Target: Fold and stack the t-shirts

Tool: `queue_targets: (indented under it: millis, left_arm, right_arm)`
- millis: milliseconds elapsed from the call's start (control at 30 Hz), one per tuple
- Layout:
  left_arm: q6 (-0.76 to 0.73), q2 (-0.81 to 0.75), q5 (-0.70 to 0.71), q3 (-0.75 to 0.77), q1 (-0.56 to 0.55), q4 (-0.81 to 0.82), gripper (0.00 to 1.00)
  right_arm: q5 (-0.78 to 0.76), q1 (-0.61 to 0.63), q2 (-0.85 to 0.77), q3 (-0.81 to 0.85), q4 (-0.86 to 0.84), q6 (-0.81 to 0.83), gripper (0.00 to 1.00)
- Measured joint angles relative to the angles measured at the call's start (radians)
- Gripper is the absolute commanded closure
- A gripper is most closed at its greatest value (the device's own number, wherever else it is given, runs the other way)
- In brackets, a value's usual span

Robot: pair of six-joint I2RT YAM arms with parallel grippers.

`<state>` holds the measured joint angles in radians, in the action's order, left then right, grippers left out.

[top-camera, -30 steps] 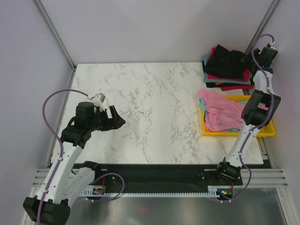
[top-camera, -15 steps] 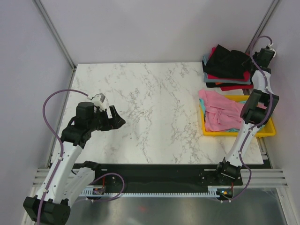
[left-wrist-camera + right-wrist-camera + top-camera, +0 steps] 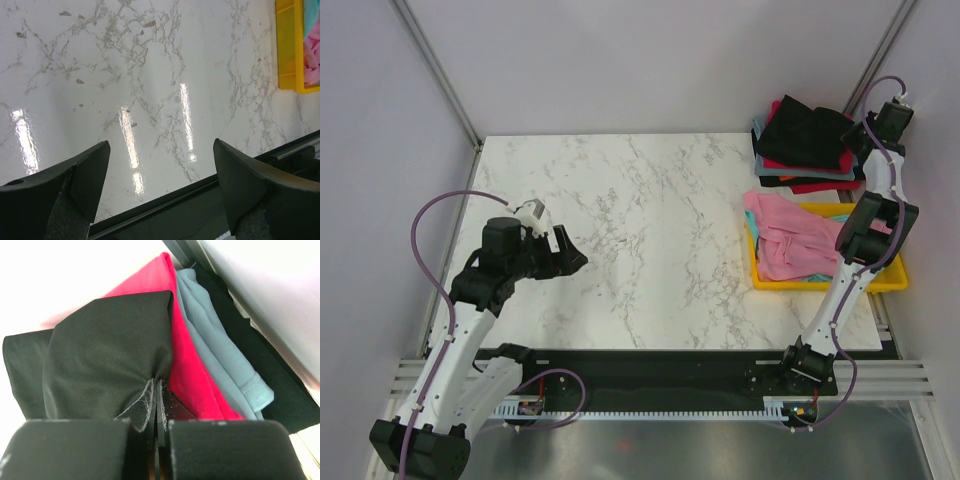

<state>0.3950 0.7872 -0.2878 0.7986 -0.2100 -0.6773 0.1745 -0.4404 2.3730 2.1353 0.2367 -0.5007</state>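
A black t-shirt [image 3: 805, 130] lies on top of a pile at the table's far right corner, over a red t-shirt [image 3: 820, 186] and a grey-blue one [image 3: 760, 135]. My right gripper [image 3: 855, 130] is at the pile's right edge. In the right wrist view the right gripper [image 3: 156, 382] is shut, and the black t-shirt [image 3: 105, 350] puckers into its tips, beside the red t-shirt [image 3: 195, 375] and the grey-blue one [image 3: 220, 360]. A pink t-shirt [image 3: 785, 235] lies crumpled in the yellow tray [image 3: 825, 286]. My left gripper [image 3: 570, 255] hangs open over bare marble, holding nothing.
The tray stands at the right edge of the table, with a bit of teal cloth [image 3: 815, 275] under the pink t-shirt. In the left wrist view the left gripper [image 3: 161, 145] is near the table's front edge; the yellow tray [image 3: 286, 45] shows at top right.
My right gripper has closed on the edge of the black t-shirt and its wrist has shifted slightly. The left arm has not moved.
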Motion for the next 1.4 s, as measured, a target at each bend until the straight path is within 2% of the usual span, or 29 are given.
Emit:
queue_targets:
  millis: [267, 433, 700, 733, 800, 867, 933, 1267, 1400]
  left_arm:
    - [0.0, 0.0, 0.0, 0.0, 0.0, 0.0, 0.09]
    - [0.0, 0.0, 0.0, 0.0, 0.0, 0.0, 0.09]
    - [0.0, 0.003, 0.0, 0.0, -0.002, 0.0, 0.09]
    - [0.0, 0.004, 0.0, 0.0, -0.004, 0.0, 0.09]
    - [0.0, 0.004, 0.0, 0.0, -0.007, 0.0, 0.09]
    - [0.0, 0.004, 0.0, 0.0, -0.009, 0.0, 0.09]
    - [0.0, 0.003, 0.0, 0.0, -0.009, 0.0, 0.09]
    - [0.0, -0.004, 0.002, 0.0, -0.013, 0.0, 0.09]
    - [0.0, -0.01, 0.003, 0.0, -0.013, 0.0, 0.09]
  right_arm:
    - [0.01, 0.0, 0.096, 0.218, 0.106, 0.055, 1.0]
    - [-0.012, 0.0, 0.102, 0.231, 0.118, 0.185, 1.0]
    - [-0.193, -0.002, 0.096, 0.23, 0.071, 0.455, 0.99]
    - [-0.206, -0.001, 0.093, 0.229, 0.062, 0.472, 0.95]
    - [-0.218, -0.001, 0.083, 0.227, 0.046, 0.487, 0.66]
    - [-0.225, -0.001, 0.077, 0.227, 0.023, 0.499, 0.28]
    - [-0.205, 0.003, 0.068, 0.212, 0.002, 0.509, 0.18]
    - [-0.238, 0.059, 0.028, 0.143, -0.033, 0.477, 0.08]
    - [-0.304, 0.061, -0.06, 0.126, -0.031, 0.445, 0.06]
